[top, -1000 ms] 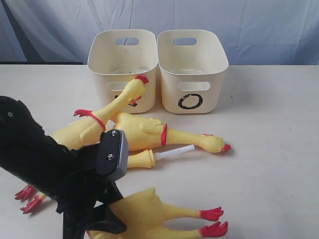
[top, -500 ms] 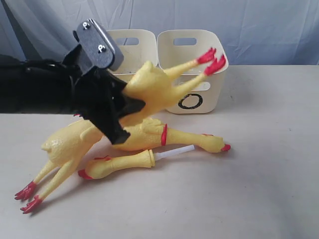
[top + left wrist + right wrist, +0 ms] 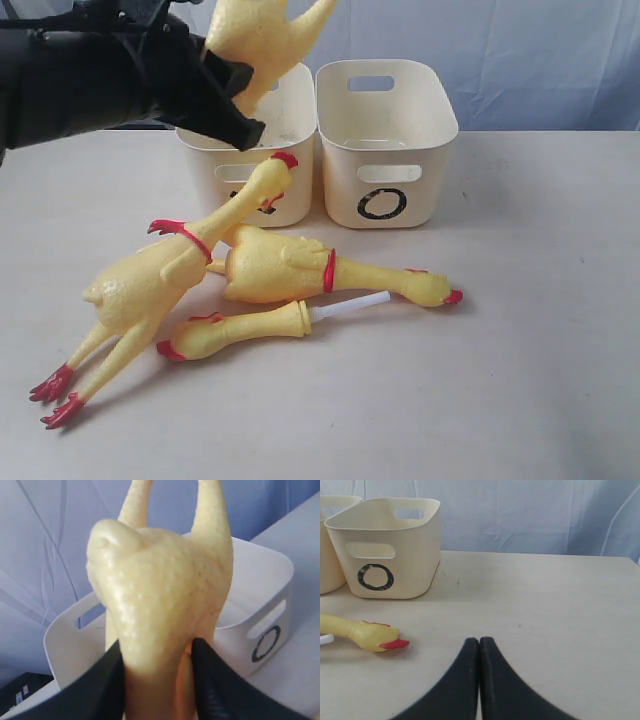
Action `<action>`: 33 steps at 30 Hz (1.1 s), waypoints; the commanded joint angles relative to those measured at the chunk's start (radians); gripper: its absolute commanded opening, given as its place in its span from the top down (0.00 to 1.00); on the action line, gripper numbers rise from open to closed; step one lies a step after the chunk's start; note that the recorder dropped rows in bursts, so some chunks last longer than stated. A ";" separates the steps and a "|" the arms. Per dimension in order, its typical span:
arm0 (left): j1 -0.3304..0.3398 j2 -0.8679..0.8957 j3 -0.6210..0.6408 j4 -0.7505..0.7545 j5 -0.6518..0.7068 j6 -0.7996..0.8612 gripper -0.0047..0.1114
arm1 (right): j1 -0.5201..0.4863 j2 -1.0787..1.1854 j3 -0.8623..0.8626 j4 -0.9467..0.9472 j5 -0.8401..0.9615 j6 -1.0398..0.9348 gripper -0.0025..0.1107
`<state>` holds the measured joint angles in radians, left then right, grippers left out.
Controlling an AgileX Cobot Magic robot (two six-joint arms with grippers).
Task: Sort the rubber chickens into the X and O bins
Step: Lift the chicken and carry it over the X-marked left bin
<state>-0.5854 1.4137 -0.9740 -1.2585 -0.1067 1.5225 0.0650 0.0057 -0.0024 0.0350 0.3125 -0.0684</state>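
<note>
Yellow chickens (image 3: 140, 285) w/ red feet; cream bin (image 3: 430, 180), blk O.

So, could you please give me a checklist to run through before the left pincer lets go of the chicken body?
1. Grip on the headless chicken body: ok, the left pincer clamps it on both sides.
2. Body over the left bin: cannot tell; they line up in both views, but depth is unclear.
3. That bin's mark: cannot tell, the head of a whole chicken covers it.
4. Bin mouth unblocked: ok, that head rests below the rim.
5. Clearance of the right pincer: ok, shut, well above the table.
</note>
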 commanded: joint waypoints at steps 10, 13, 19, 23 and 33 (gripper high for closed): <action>-0.001 0.270 -0.185 -0.034 -0.198 -0.004 0.96 | -0.005 -0.006 0.002 0.000 -0.006 -0.001 0.99; 0.025 0.321 -0.222 -0.034 -0.226 -0.046 0.96 | -0.005 -0.006 0.002 0.000 -0.006 -0.001 0.99; 0.106 0.392 -0.286 -0.010 -0.202 -0.187 0.96 | -0.005 -0.006 0.002 0.000 -0.006 -0.001 0.99; 0.144 0.425 -0.323 -0.006 -0.124 -0.187 0.96 | -0.005 -0.006 0.002 0.000 -0.006 -0.001 0.99; 0.174 0.524 -0.393 0.041 -0.030 -0.187 0.96 | -0.005 -0.006 0.002 0.000 -0.006 -0.001 0.99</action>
<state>-0.4190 1.9150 -1.3517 -1.2325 -0.1450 1.3420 0.0650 0.0057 -0.0024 0.0350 0.3125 -0.0684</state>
